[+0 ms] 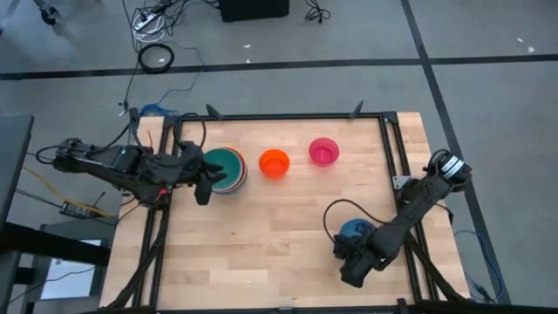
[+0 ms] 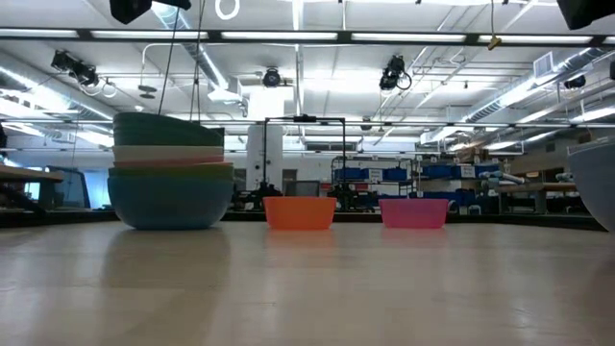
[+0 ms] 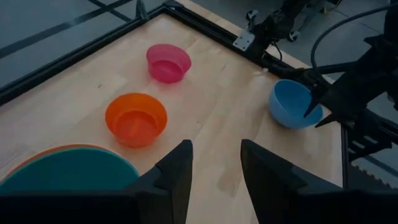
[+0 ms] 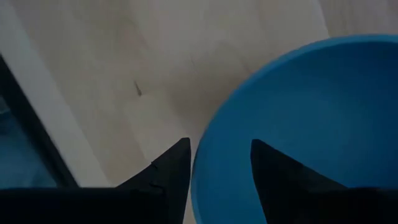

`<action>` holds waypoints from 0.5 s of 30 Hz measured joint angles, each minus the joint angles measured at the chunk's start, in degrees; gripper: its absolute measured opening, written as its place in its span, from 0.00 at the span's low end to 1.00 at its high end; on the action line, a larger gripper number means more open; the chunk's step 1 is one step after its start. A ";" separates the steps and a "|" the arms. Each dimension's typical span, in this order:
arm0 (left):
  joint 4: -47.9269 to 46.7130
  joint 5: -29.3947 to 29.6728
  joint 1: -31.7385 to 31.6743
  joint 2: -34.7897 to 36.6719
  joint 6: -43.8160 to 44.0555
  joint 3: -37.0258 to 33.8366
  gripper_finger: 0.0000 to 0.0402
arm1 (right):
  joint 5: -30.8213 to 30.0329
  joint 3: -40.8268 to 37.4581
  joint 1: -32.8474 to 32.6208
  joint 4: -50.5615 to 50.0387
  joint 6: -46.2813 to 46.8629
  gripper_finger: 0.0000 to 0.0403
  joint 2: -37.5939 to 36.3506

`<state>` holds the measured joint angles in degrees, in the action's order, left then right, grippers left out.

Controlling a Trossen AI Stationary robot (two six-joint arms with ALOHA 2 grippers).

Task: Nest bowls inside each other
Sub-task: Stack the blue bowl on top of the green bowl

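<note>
where the right gripper sits over the near right part of the table, its two dark fingers straddle the rim of the blue bowl, one finger outside the wall and one inside. they are not pinching the rim, only standing either side of it; the gap between them is open and the rim fills only a little of it. in the left wrist view the bowl looks tilted and perhaps a little off the wood, though i would not swear to it.

across the table the left gripper hangs just beside the stack of bowls, fingers parted with nothing between them, pointing out over the bare boards. the stack has a teal bowl on top, with paler and pink rims showing under it from table level.

between the two arms, along the far edge, the orange bowl and the pink bowl stand apart from each other, each upright and alone.

these look like thin plastic, so light and fairly stiff, with smooth walls that would slip under a loose grip. the rim is the sensible place to take one, a finger either side of the wall. held that way a bowl will likely hang crooked, so lowering it into the stack would want some care.
</note>
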<state>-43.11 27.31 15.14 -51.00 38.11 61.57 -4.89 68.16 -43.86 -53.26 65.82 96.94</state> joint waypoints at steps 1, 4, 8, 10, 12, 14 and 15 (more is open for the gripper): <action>0.07 0.00 0.00 0.00 0.00 0.00 0.36 | -0.18 0.00 0.00 -0.24 -0.11 0.39 0.37; 0.14 0.02 0.00 0.07 -0.02 0.00 0.36 | -0.91 -0.02 0.16 -1.82 -0.49 0.38 1.14; 0.15 0.00 0.04 0.07 -0.05 -0.01 0.36 | -1.13 -0.02 0.70 -1.97 -2.31 0.26 1.71; 0.14 0.00 0.04 0.07 -0.15 0.00 0.36 | -1.11 -0.07 0.83 -1.58 -3.82 0.14 1.82; 0.11 0.02 0.04 0.07 -0.20 -0.01 0.36 | -0.91 -0.07 0.85 -0.51 -5.66 0.04 1.81; 0.07 0.02 0.04 0.07 -0.22 -0.01 0.36 | -1.92 -0.05 0.84 0.47 -6.03 0.03 1.80; 0.09 0.02 0.04 0.07 -0.24 0.01 0.36 | -1.68 -0.04 1.05 0.30 -5.86 0.02 1.80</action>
<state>-43.03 27.33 15.18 -50.94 37.87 61.58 -6.57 68.12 -42.81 -52.96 59.96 98.74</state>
